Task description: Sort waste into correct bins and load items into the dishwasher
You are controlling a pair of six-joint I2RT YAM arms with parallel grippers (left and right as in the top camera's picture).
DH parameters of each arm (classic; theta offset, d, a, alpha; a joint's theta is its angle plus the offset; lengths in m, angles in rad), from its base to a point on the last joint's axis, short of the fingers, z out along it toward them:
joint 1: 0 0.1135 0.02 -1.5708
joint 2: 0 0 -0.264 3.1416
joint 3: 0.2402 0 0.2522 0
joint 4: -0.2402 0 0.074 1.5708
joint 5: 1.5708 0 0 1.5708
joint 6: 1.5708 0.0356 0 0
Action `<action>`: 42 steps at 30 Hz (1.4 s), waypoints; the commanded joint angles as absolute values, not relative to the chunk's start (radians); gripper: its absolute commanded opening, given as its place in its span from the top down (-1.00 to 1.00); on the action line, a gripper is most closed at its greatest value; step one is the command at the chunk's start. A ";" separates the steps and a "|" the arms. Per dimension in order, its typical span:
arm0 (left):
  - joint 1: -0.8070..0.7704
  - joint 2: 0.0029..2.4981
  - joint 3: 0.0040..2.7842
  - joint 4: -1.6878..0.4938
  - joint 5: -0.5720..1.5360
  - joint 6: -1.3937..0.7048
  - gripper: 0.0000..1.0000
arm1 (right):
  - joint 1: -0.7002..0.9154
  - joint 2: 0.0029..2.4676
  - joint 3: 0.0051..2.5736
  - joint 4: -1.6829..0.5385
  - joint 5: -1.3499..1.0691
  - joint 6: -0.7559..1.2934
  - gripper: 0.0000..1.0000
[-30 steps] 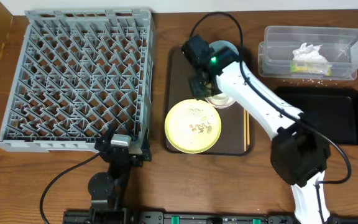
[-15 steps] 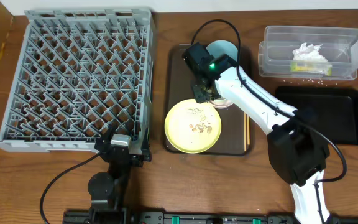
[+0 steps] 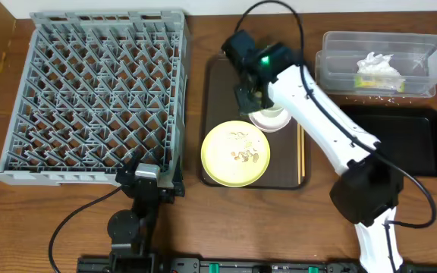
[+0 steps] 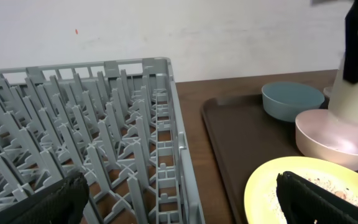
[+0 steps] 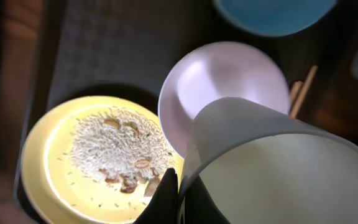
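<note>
- Overhead view: the dish rack (image 3: 97, 98) is seen to the left of the brown serving tray (image 3: 222, 91), and no dish is seen among its pegs.
- The left gripper (image 3: 150, 178) is parked off the tray's near-left corner, against the rack's front wall. Its jaws are spread wide, with nothing between them.
- On the tray's near-left part the yellow-green plate (image 3: 235, 153) is laid flat, with rice crumbs (image 5: 114, 146) on it.
- Over the tray's middle the right gripper (image 3: 247, 98) is pinched together on the rim of the small pale cup (image 5: 272, 168). The cup is held just above the small white bowl (image 3: 271, 119).
- The light blue bowl (image 4: 291, 99) is set at the tray's far end.
- The chopsticks (image 3: 302, 155) are laid along the tray's right rim.
- Right of the tray, the clear tub (image 3: 332, 45) is found holding the napkin (image 3: 375, 67) and the wrapper (image 3: 378, 85). The black tray (image 3: 400, 144) is placed nearer than the tub.
- The step in hand is judged to be the loading of the cup.
- Next, the cup must be carried leftward off the tray, lifted over the rack's wall and lowered between pegs before it is released. Since it is gripped only by the rim, slow travel is advised so that it is not swung loose.
</note>
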State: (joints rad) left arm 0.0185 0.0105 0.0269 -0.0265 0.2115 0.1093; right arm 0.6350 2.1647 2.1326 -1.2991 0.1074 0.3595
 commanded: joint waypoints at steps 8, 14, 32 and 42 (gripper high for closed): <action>0.015 0.004 0.005 -0.052 0.236 0.119 -0.96 | 0.575 2.164 2.191 -1.302 -0.026 0.366 0.98; 0.015 0.004 0.005 -0.052 0.236 0.119 -0.96 | 0.575 2.164 2.169 -1.279 0.022 0.367 0.97; 0.015 0.004 0.005 -0.052 0.236 0.119 -0.96 | 0.577 2.164 1.864 -1.003 -0.015 0.424 0.67; 0.015 0.004 0.005 -0.052 0.236 0.119 -0.95 | 0.572 2.115 2.130 -1.239 0.014 0.343 -0.27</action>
